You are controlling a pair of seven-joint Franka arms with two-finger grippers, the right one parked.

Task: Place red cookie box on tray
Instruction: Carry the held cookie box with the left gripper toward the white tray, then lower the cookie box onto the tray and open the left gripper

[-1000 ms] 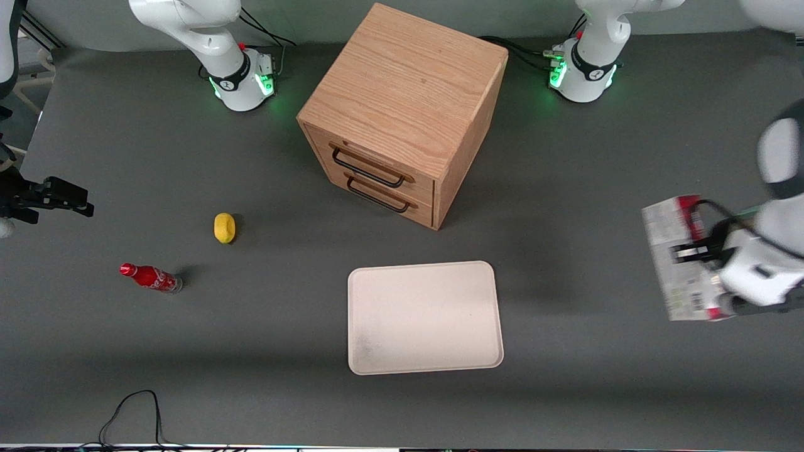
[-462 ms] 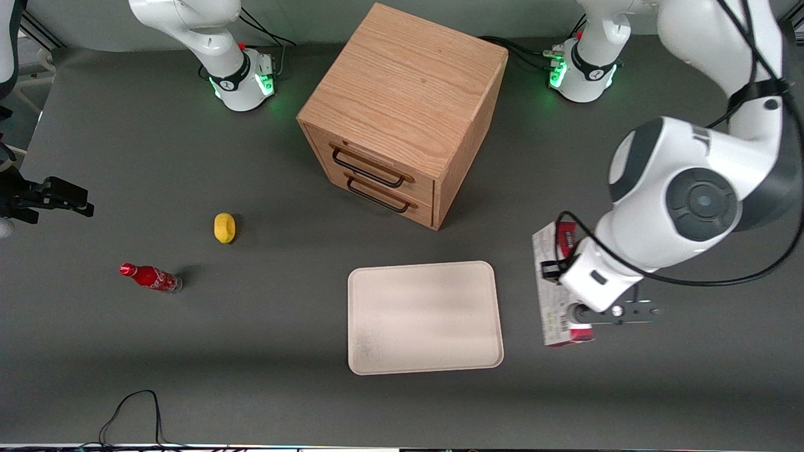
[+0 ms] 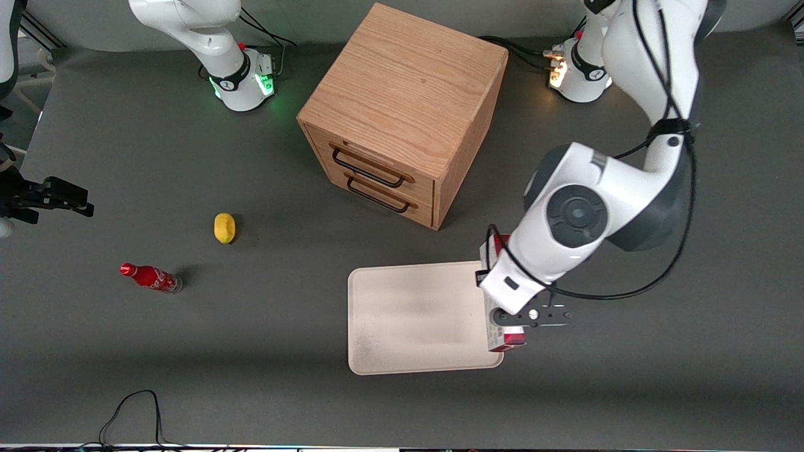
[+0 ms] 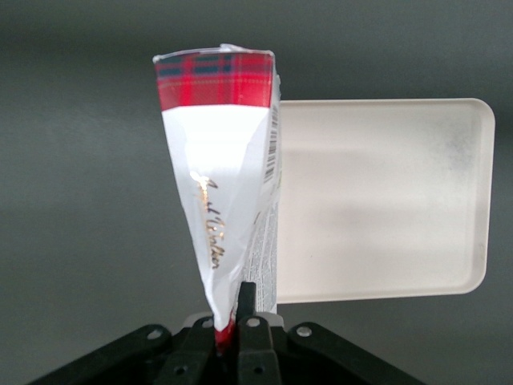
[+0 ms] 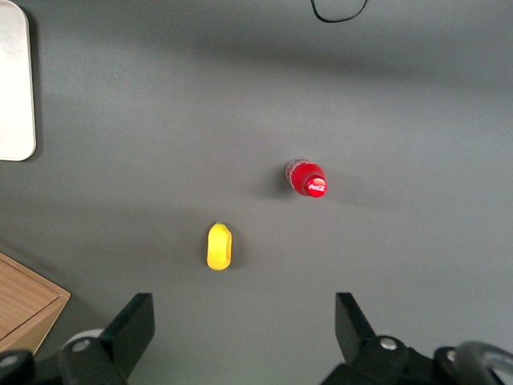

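Red cookie box (image 4: 228,180) pinched edge-up in gripper (image 4: 234,321) jaws, over tray (image 3: 414,317) edge; wrist view shows grip

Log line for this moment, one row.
hand: shut on red cookie box | position: above tray edge toward working arm | box: held, not yet placed

This looks like a robot lab. Two white robot arms are fixed to a big dark grey desk (image 3: 125,157), and small lights glow on their round bases (image 3: 242,81). Black cables (image 3: 132,411) run across the desk. Only a few things to practise with sit here: a wooden drawer cabinet (image 3: 402,113), a pale tray (image 3: 408,314), a small red cola bottle (image 3: 151,277) and a yellow lump (image 3: 224,227). Nothing here looks like a home or a shop.
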